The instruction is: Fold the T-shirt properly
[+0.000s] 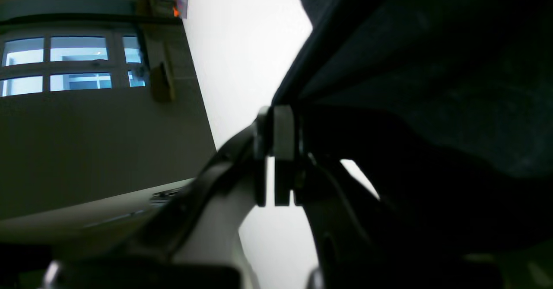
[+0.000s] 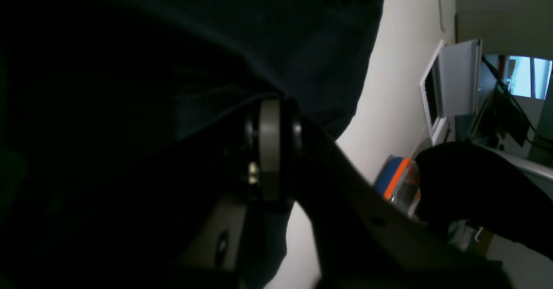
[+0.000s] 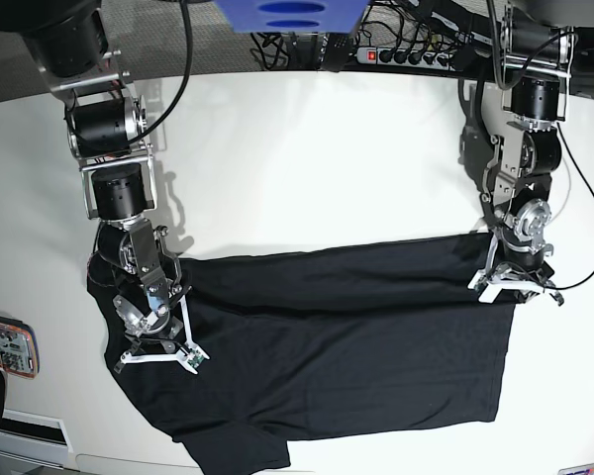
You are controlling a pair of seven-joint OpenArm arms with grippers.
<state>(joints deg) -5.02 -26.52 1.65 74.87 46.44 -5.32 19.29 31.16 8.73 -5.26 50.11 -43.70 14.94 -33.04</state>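
Left wrist view: the left gripper [image 1: 276, 150] is clamped on the plain black T-shirt's [image 1: 432, 64] taut edge. Right wrist view: the right gripper [image 2: 270, 146] pinches dark fabric. Base view: the shirt lies spread on the white table [image 3: 327, 168].

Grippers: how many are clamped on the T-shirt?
2. Right gripper pinches the T-shirt at its left edge in the base view; left gripper pinches its right edge. Both shut on fabric.

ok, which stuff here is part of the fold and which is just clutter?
Job:
T-shirt
left gripper, jaws shut on the shirt's edge
right gripper, jaws shut on the shirt

Lying about:
orange-edged device at the table edge
power strip
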